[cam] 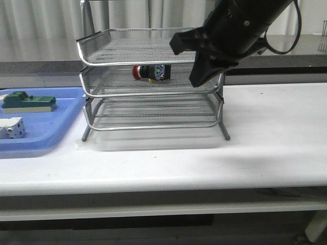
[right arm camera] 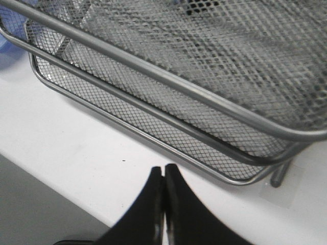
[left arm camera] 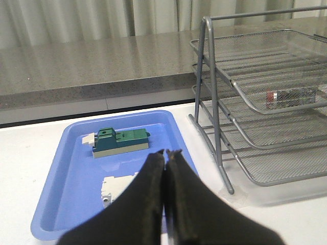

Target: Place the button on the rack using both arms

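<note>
No writing, brand, number or sign can be read in any of the three views. The button (cam: 151, 72) on the middle tier of the rack (cam: 153, 81) carries blue and yellow bits, too small to show any lettering. The green-and-cream block (left arm camera: 120, 141) in the blue tray (left arm camera: 76, 178) shows no legible marking either.

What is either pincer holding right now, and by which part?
Nothing. Left pincer and right pincer are shut empty; the red-headed black button lies on the silver wire-mesh rack's middle tier.
</note>
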You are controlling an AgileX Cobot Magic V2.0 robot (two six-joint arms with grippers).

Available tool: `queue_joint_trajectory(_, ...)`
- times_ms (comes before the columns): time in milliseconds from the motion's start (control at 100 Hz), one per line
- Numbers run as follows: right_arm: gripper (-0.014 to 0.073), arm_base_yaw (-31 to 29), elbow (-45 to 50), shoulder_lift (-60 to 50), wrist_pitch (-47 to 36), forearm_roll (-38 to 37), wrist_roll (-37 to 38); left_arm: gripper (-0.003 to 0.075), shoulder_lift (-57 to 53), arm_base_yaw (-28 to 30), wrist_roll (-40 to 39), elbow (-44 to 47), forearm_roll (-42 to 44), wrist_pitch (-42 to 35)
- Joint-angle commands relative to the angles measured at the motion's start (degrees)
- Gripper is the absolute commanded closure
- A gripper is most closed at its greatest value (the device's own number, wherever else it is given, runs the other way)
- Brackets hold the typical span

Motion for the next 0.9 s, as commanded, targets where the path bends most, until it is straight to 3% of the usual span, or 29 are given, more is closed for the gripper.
queue_joint_trajectory(0,0.0650,-1.33,-1.96,-4.97,-0.38,0.05,0.19,0.0741,0.65,0.18,-0.10,-1.61,-0.31,-3.58)
queue_joint_trajectory(340,0.0650,-9.31,2.74,-16.59,1.60,-0.19,0.25,0.0741,0.65,0.18,-0.10,-1.61,-0.31,-3.58)
queue_joint_trajectory(680,0.0650,-18.83,14.85,-33.06,1.06,-0.20,0.25,0.0741,0.65,0.18,-0.10,-1.61,-0.31,-3.58)
queue_joint_trajectory(890,0.0650,-21.32,23.07,-44.65,-0.23,-0.56,0.25,0.0741,0.65,0.18,-0.10,-1.61,-0.31,-3.58)
